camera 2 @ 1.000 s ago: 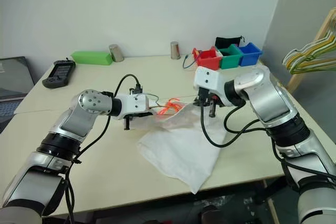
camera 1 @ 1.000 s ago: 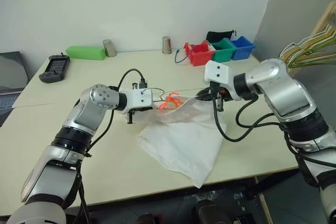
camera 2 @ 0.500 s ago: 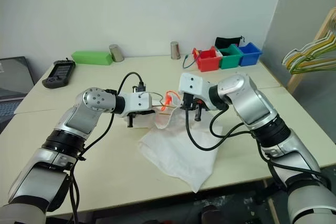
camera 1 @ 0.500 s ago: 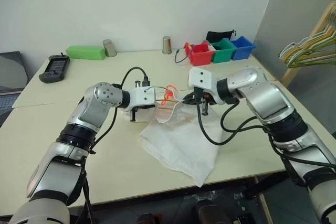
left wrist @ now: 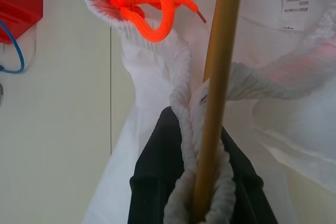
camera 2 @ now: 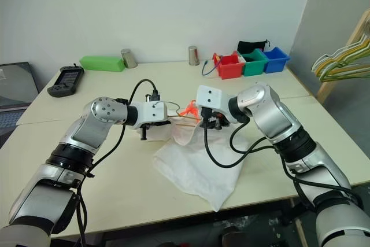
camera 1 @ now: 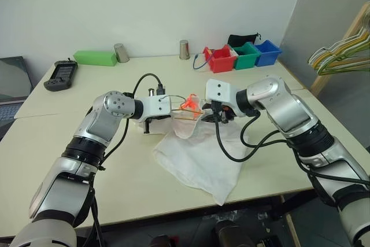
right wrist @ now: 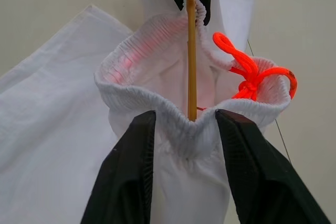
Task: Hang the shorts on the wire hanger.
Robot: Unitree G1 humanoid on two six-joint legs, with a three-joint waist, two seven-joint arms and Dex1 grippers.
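Two grippers meet over the middle of the cream table [camera 1: 69, 160]. In the left wrist view the left gripper [left wrist: 197, 192] is clamped on the gold bar of the wire hanger [left wrist: 216, 82] together with a bunched bit of ribbed waistband. Facing it from three o'clock, the right gripper [right wrist: 184, 145] has its fingers [right wrist: 131, 177] spread apart, with the waistband of the shorts [camera 1: 199, 157] between them and the bar crossing the waist opening. An orange drawstring [right wrist: 252, 74] knots at the band. From there the white garment trails over the table toward five o'clock.
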